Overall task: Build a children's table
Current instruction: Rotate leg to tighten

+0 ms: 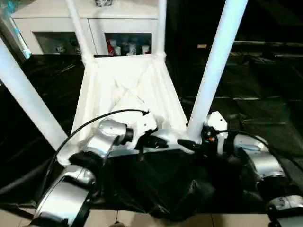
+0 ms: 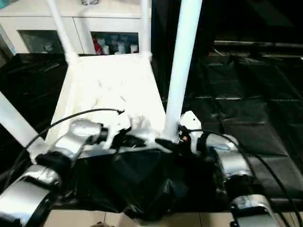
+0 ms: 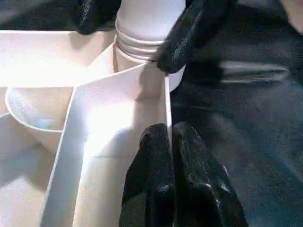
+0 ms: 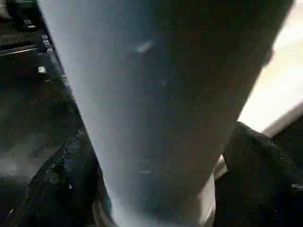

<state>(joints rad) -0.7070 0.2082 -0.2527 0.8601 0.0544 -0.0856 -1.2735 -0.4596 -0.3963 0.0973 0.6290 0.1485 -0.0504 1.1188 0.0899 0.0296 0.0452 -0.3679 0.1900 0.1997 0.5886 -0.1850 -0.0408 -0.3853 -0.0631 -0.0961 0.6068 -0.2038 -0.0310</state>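
One broad desk draped in a crinkled black plastic sheet (image 1: 255, 80), spanning the head view from 9 to 3 o'clock. At 12 o'clock behind it, a white cabinet with glass doors (image 1: 61, 26), small colourful items inside too blurred to name.

At the centre, on the sheet, the white plastic rectangular tabletop (image 1: 128, 90) of the children's table, lying upside down with ribbed underside facing up and raised rim upward.

Rising from its round corner sockets, four long white tapered tube legs:
- near-right leg (image 1: 215, 66) at the 4 o'clock corner, leaning slightly toward 1 o'clock;
- near-left leg (image 1: 26, 101) at the 8 o'clock corner, leaning toward 10 o'clock;
- far-left leg (image 1: 78, 30) at the 11 o'clock corner;
- far-right leg (image 1: 161, 26) at the 1 o'clock corner, near upright.

At 6 o'clock, along the near rim, the left gripper (image 3: 171, 132): black fingers nearly closed, tips on either side of the thin white rim wall just beside the near-right socket. Pinching the wall.

At 4 o'clock, the right gripper (image 1: 189, 143), low at the base of the near-right leg: fingers (image 3: 182, 38) spread wide, one on either side of the tube just above its ringed foot in the socket. Straddling rather than clearly squeezing; actual contact with the tube impossible to tell.
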